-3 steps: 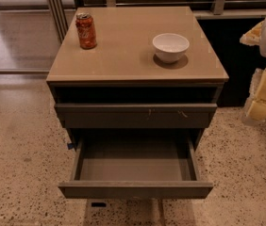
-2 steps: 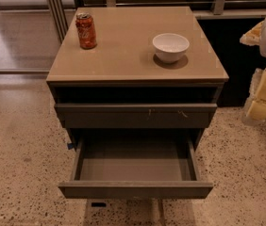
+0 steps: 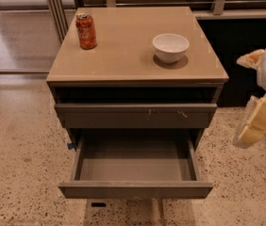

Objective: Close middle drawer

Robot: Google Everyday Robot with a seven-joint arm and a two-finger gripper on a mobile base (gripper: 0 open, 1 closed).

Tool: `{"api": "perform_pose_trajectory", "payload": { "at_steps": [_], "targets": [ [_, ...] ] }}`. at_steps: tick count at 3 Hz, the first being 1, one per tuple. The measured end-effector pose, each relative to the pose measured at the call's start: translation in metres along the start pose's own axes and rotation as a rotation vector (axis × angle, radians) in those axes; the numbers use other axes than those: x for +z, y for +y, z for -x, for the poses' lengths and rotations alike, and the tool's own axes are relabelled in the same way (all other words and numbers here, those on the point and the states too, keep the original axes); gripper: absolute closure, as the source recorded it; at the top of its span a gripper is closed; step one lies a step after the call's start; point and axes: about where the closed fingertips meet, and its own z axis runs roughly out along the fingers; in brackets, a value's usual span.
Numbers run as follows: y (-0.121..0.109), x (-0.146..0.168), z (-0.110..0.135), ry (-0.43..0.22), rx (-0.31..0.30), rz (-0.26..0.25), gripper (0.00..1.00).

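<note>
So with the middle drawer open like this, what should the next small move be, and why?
Probably bring the claw across and down toward the front strip of the middle drawer. The drawer is pulled well out and empty, while the claw hangs to the right of the cabinet, touching nothing.

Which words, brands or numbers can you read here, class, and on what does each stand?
On the red can: a label is there, but no word of it can be made out.
On the white bowl, the cabinet top and the open middle drawer: no text.
On the hand, at the right edge beside the cabinet: no text.
</note>
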Motion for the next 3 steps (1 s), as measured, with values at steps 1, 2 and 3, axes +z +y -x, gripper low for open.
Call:
{"api": "perform_pose_trajectory", "payload": {
  "at_steps": [1,2,3],
  "targets": [
    [0.033,0.079,-0.022,-0.161,0.115,0.092,0.0],
    [0.029,0.162,-0.005,-0.384,0.204,0.152,0.0],
    [0.014,0.191,-0.005,-0.439,0.262,0.136,0.19]
  ]
}}
